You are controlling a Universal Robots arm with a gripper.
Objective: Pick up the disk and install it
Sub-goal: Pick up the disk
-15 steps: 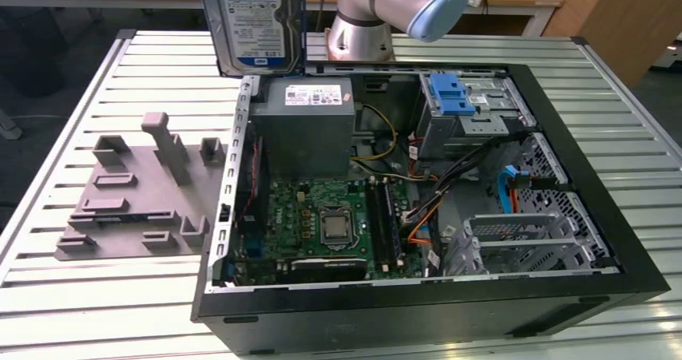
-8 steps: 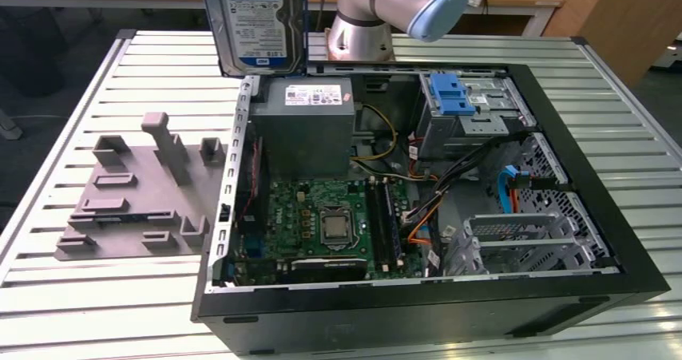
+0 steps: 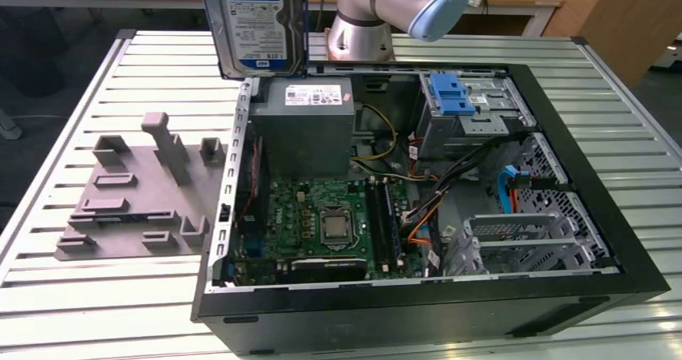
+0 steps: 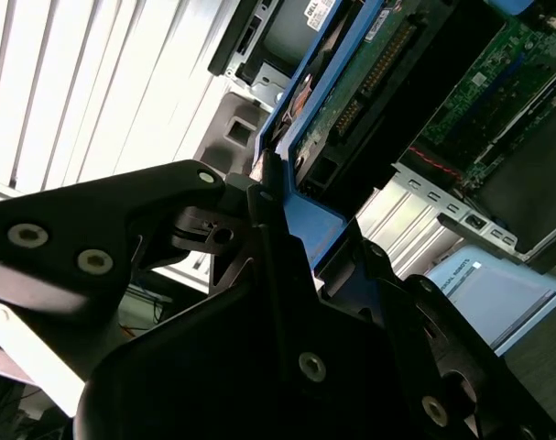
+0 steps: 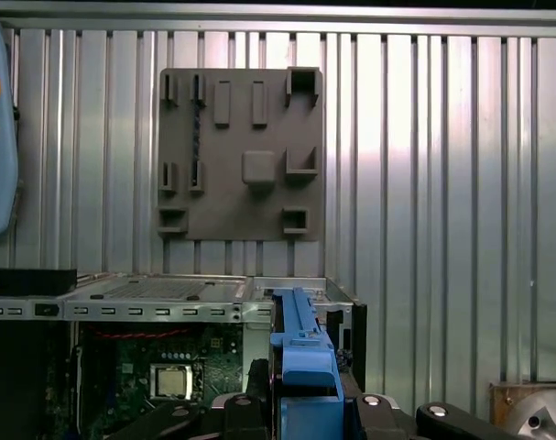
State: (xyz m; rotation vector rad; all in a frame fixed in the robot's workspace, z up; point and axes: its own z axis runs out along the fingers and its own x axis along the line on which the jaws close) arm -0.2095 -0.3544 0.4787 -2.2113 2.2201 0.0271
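Clamped with the gripper point(image 4: 276, 203) on the blue carrier frame of the disk point(image 3: 259, 25). Held upright above the open computer case point(image 3: 426, 308), over the case corner nearest the grey metal box point(image 3: 309, 128). Projects straight out beyond the gripper in both wrist views. Beside the case on the tabletop point(image 3: 64, 296), a grey fixture plate point(image 3: 128, 200).

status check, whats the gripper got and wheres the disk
Gripper shut on the disk. Disk upright in the air over the open case's far edge, not seated. Cables strung across the case floor beside the drive cage.
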